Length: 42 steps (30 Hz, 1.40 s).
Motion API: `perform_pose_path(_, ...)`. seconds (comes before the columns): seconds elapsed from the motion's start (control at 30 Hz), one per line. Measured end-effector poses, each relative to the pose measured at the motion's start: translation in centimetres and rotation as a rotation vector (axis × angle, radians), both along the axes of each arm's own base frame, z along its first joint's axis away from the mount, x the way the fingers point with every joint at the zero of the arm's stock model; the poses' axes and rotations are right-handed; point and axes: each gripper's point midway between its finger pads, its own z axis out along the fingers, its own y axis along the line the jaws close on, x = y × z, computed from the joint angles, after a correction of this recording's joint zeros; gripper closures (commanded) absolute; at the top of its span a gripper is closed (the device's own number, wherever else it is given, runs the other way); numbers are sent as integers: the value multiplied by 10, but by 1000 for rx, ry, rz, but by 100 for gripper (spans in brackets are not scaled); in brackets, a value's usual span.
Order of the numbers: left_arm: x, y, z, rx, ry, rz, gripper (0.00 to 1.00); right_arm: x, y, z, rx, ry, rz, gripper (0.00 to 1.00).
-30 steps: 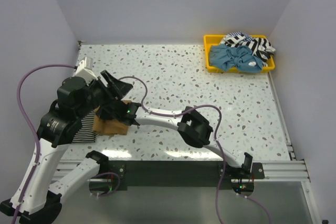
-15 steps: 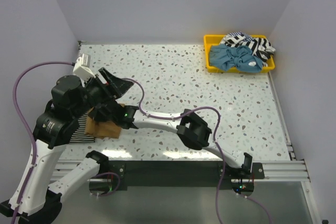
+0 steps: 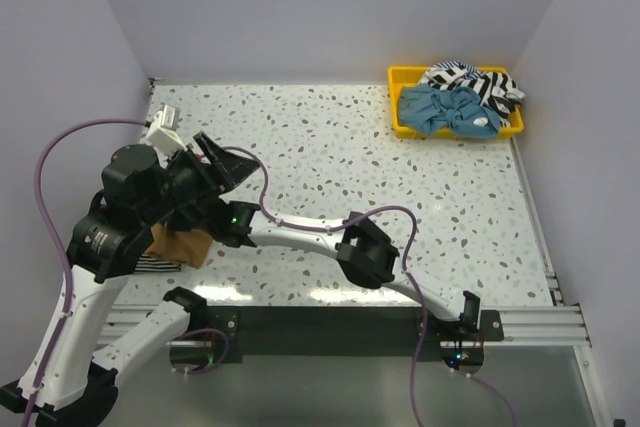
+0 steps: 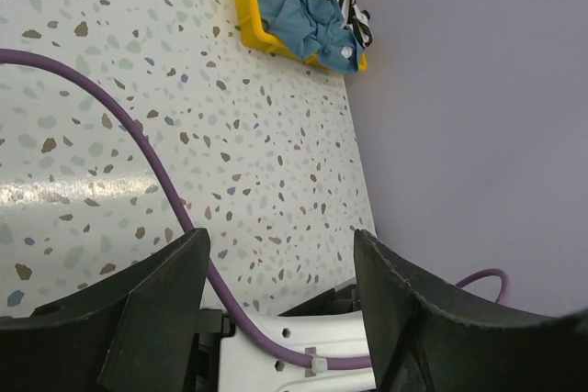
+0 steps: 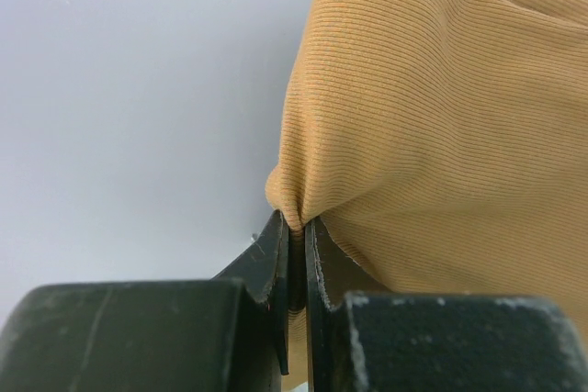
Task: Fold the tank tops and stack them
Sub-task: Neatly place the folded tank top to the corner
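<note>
Tan top (image 3: pixel 182 245): top view, bunched over a striped top (image 3: pixel 150 264) at the near left of the surface (image 3: pixel 330 147); a blue top (image 3: pixel 445 109) lies in the far-right tray (image 3: pixel 394 97). Left wrist view: left pincer (image 4: pixel 280 240) apart, empty, above the surface. Right wrist view: right pincer (image 5: pixel 297 227) clamped on a fold of the tan top.

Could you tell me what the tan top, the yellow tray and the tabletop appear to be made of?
The tan tank top looks like fine-ribbed knit cloth, matte; it puckers where the right gripper pinches it. The yellow tray seems moulded plastic, smooth and even-coloured. The table looks like speckled terrazzo or laminate, slightly glossy from its glare.
</note>
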Motion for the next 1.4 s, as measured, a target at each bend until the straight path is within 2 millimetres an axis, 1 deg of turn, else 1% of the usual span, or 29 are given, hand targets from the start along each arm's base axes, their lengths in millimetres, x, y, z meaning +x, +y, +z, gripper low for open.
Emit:
perform_pose_path(0.2, 0, -5, -5, -4, 9, -25, 32, -2, 3, 5, 13, -3, 4, 100)
perform_pose_path(0.37, 3, -9, -11, -7, 17, -43, 32, -2, 8, 15, 41, -12, 6, 100)
perform_pose_path(0.47, 5, -13, -14, -9, 24, -56, 32, -2, 12, 15, 50, -15, 7, 100)
perform_pose_path(0.6, 9, -15, -19, -5, 36, -61, 32, -3, 19, 7, 54, -16, 12, 100)
perform_pose_path(0.83, 11, -19, -28, -5, 49, -76, 32, -4, 23, -15, 33, -5, 24, 100)
perform_pose_path(1.17, 13, -21, -26, -7, 37, -84, 32, -5, 35, -19, 71, -17, 44, 100)
perform_pose_path(1.27, 14, -21, -26, 2, 34, -86, 32, -5, 41, -19, 103, -36, 62, 95)
perform_pose_path(1.4, 17, -22, -29, 14, 36, -90, 32, -10, 50, -24, 145, -53, 102, 84)
